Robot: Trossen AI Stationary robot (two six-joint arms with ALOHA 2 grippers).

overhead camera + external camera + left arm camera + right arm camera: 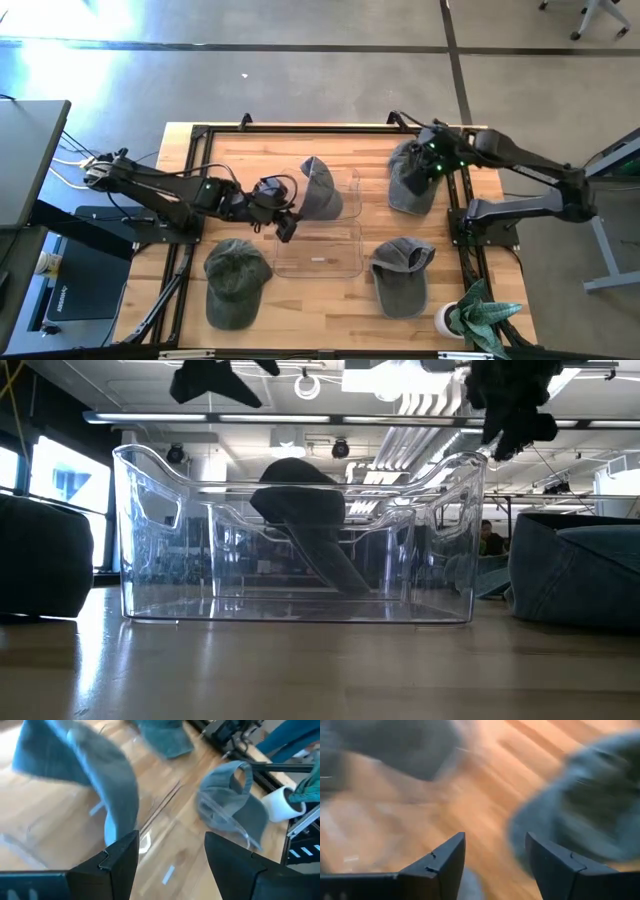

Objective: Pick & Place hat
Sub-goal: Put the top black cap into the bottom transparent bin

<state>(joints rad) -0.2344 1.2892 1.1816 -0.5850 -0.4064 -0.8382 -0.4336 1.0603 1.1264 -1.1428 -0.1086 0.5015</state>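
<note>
A grey hat point(320, 190) stands in the clear bin point(345, 262), crown up; its brim point(335, 565) slants down to the bin's floor. My left gripper point(285, 228) hovers open over the bin's left side, just near of that hat point(80, 765), with nothing between its fingers. My right gripper point(437, 165) is open above a second grey hat point(410, 182) lying at the table's far right. In the right wrist view this hat point(585, 805) lies ahead of the fingers, blurred, and I see no touch.
A dark green hat point(235, 280) lies near left of the bin and a grey hat point(402, 275) near right. A white pot with a plant point(455, 320) stands at the near right corner. Black frame rails point(185, 190) run along the table's sides.
</note>
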